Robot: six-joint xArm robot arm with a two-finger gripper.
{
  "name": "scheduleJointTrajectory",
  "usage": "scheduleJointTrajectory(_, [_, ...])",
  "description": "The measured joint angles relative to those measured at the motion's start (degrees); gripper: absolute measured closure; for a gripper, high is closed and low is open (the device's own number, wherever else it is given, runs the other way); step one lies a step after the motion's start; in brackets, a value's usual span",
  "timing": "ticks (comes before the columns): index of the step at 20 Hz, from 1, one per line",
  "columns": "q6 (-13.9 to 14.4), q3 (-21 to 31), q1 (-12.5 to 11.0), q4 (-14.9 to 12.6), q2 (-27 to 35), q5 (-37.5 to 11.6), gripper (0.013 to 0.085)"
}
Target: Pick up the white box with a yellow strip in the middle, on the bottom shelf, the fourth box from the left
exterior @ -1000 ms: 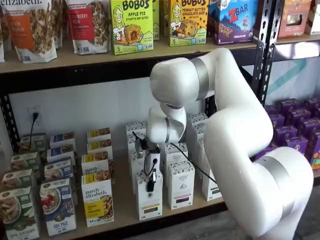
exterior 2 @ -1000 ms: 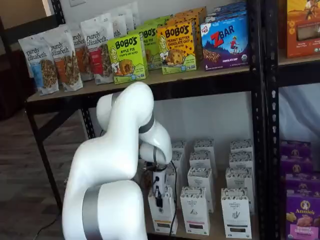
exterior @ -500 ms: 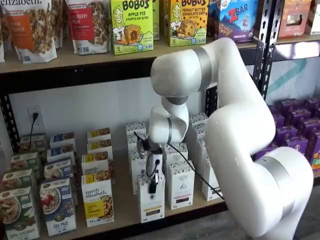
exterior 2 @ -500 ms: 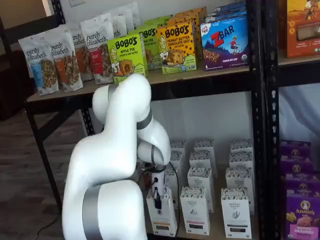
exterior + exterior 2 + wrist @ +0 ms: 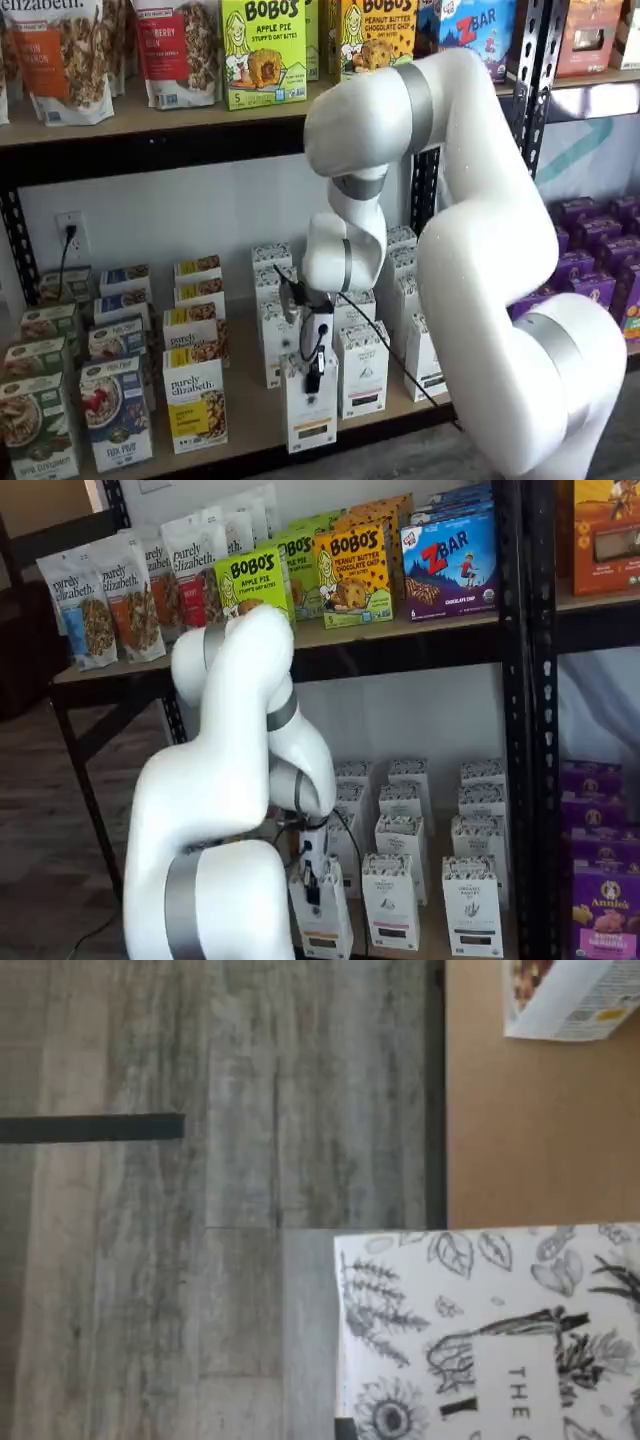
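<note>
The black fingers (image 5: 313,380) are squeezed tight on the top of the white box (image 5: 311,415). The box hangs under them, pulled out past the front edge of the bottom shelf (image 5: 250,420), tipped a little.

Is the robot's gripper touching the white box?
Touching. In both shelf views the gripper is shut on the top of the white box, with its black fingers pressed against the carton, whose base juts past the bottom shelf.
</note>
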Motion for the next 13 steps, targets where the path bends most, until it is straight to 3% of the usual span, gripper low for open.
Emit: scheduleJointTrajectory(13, [-5.03,17.50,3.47,7.93,-11.66,-6.35,0.0530])
